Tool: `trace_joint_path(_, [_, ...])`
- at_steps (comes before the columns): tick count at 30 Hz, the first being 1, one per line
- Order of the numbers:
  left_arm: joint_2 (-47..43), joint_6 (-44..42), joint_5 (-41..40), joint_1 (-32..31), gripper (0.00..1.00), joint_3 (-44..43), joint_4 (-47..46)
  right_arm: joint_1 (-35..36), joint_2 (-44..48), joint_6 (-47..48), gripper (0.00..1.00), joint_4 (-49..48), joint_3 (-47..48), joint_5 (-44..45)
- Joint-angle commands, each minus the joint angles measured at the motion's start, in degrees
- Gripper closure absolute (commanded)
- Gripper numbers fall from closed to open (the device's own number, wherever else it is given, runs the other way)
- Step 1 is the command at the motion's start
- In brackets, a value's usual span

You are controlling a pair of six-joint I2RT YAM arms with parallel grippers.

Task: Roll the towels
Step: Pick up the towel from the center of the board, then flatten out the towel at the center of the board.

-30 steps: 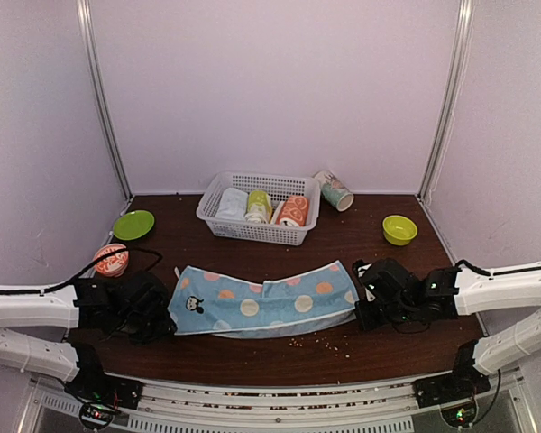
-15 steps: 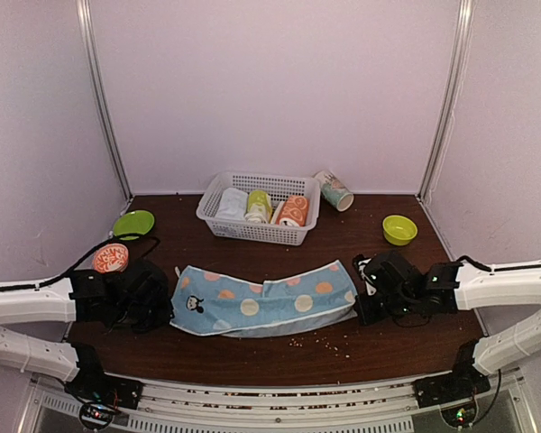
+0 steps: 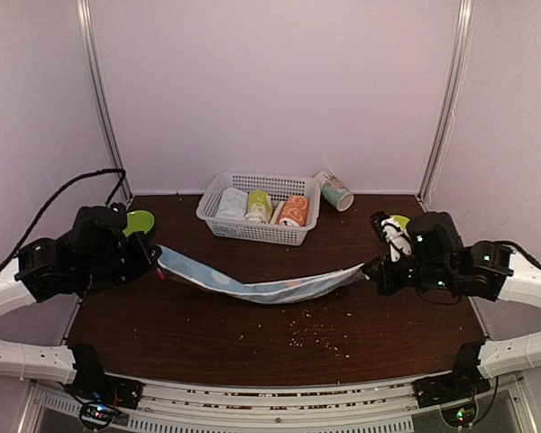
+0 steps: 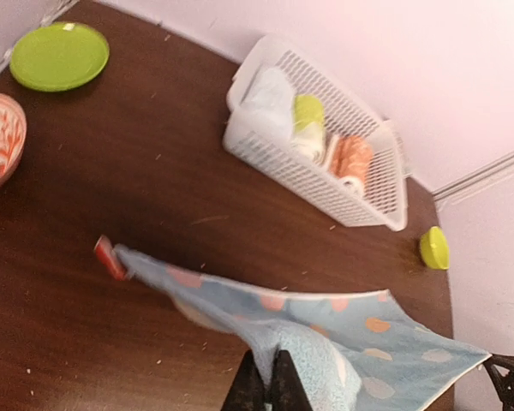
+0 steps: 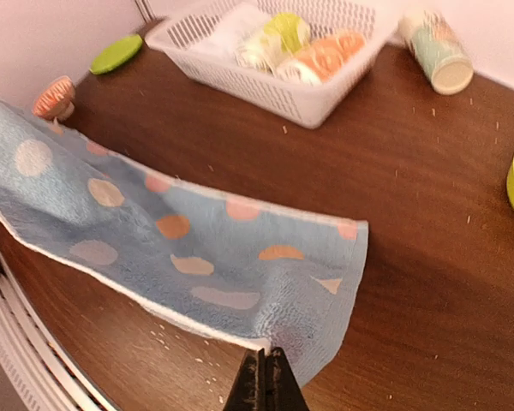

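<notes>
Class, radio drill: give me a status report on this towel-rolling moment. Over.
Left gripper and right gripper shut, each pinching one end of the light blue spotted cloth towel. Towel held up, sagging between them. White plastic basket behind, apart.

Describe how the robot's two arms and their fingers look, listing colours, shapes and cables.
Both arms have white, rounded tubular links and bulky black wrist housings. A thin black cable loops off the left arm. The right arm shows small green lights on its black housing. The left fingers and right fingers are slim, dark and tapered.
</notes>
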State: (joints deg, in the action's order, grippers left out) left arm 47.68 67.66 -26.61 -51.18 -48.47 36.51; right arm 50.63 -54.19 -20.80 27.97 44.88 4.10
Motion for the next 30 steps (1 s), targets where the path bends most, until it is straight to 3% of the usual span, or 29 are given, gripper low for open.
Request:
trace_joint_path(1, [-2.2, -11.0, -0.6, 0.4, 1.0, -9.1, -0.4, -0.2, 6.7, 8.5, 1.0, 4.8, 7.2, -3.4])
trace_joint_path(8, [-5.8, -18.5, 10.8, 0.4, 1.0, -16.4, -0.4, -0.2, 12.8, 12.8, 1.0, 13.1, 17.1, -10.2])
trace_joint_path(12, [-8.1, -19.1, 19.4, 0.3, 1.0, -16.1, -0.4, -0.2, 15.0, 12.8, 1.0, 16.6, 21.4, -16.8])
trace_joint_path(15, [-10.1, -17.9, 23.5, 0.1, 1.0, -14.0, -0.7, -0.2, 16.8, 12.6, 1.0, 17.5, 22.4, -17.1])
trace_joint_path(20, [-12.2, -15.2, 20.5, 0.1, 1.0, -6.1, -3.0, -0.4, 16.1, 10.7, 1.0, 13.9, 16.2, -6.8])
trace_joint_path(23, [-9.5, -13.3, 17.3, 0.3, 1.0, -2.0, -5.3, -3.0, 10.2, 6.9, 1.0, 11.2, 11.1, 0.8])
trace_joint_path(30, [1.2, -9.6, 15.7, 4.9, 1.0, 6.1, -15.7, -11.5, -1.6, -0.1, 1.0, -0.7, 1.7, 3.4])
